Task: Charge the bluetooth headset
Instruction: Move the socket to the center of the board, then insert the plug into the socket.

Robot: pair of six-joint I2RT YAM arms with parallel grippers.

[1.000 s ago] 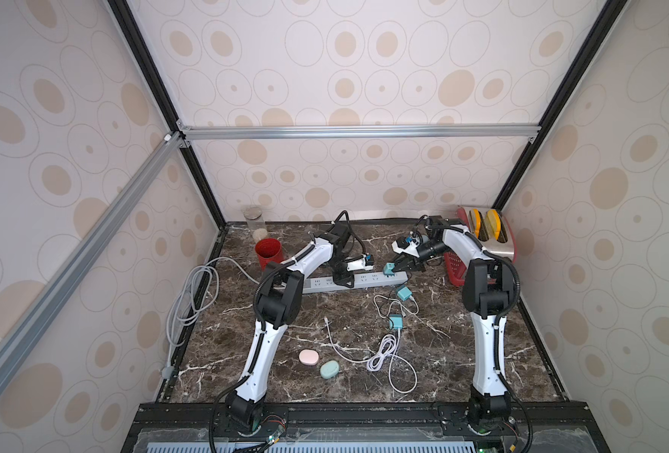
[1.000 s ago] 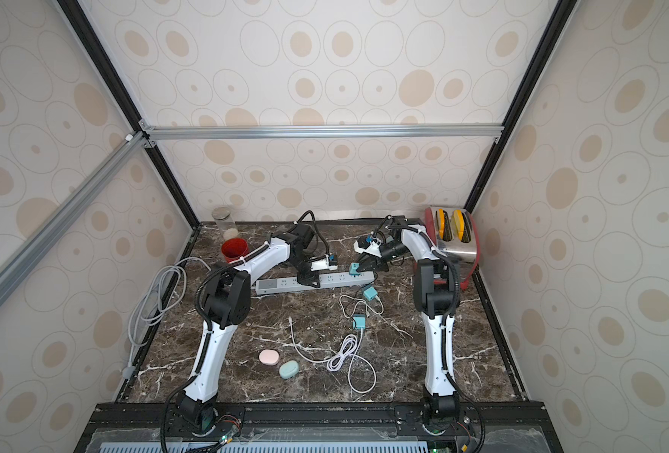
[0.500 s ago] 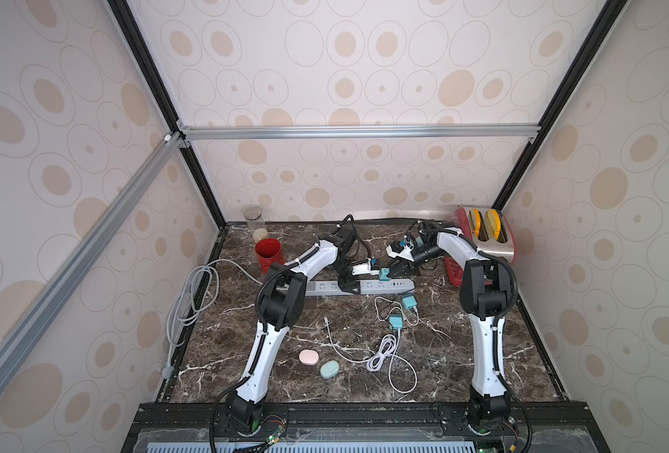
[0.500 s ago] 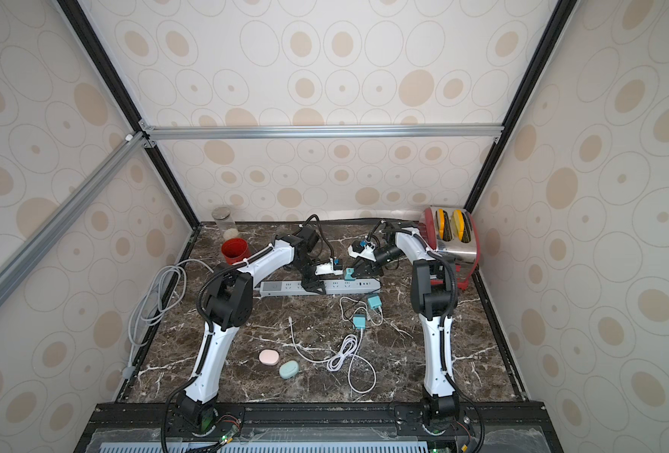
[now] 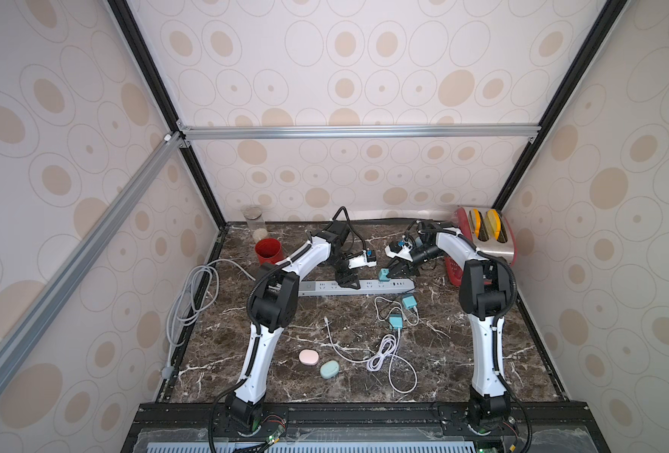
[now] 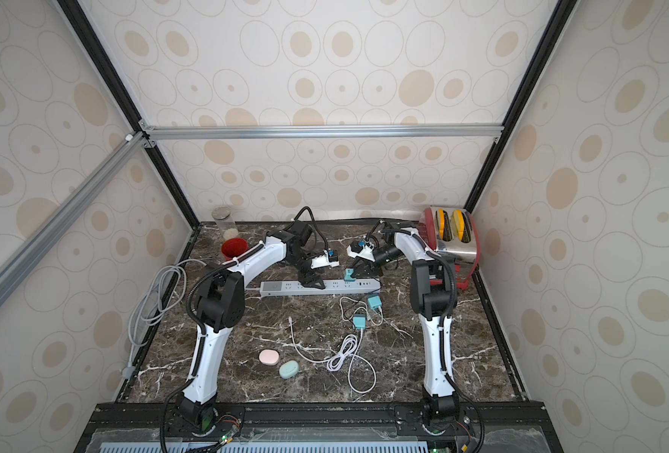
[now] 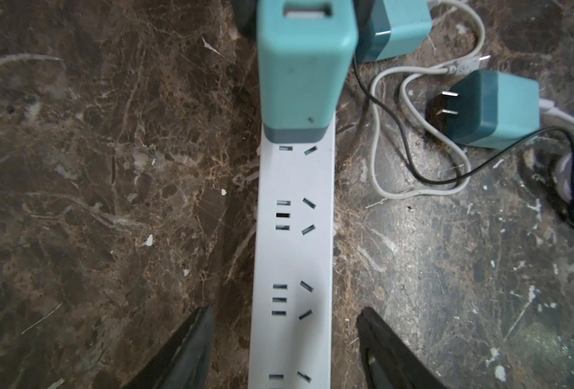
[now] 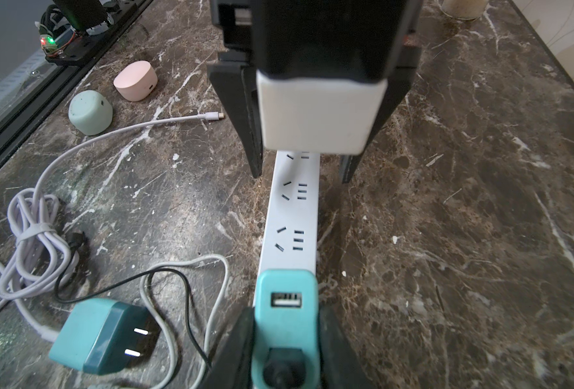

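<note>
Right wrist: right gripper [image 8: 287, 340] clamps charger [image 8: 285, 286].

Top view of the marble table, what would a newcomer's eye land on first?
The white power strip at the back middle of the table, where both tools meet: the right tool is shut on a teal charger held just above the strip, and the left tool stands open astride it. Next, the red toaster in the far right corner.

walls [image 5: 344, 59]: beige, oval-patterned | frame [image 5: 360, 131]: aluminium and black bars | tabletop [image 5: 442, 353]: dark veined marble
</note>
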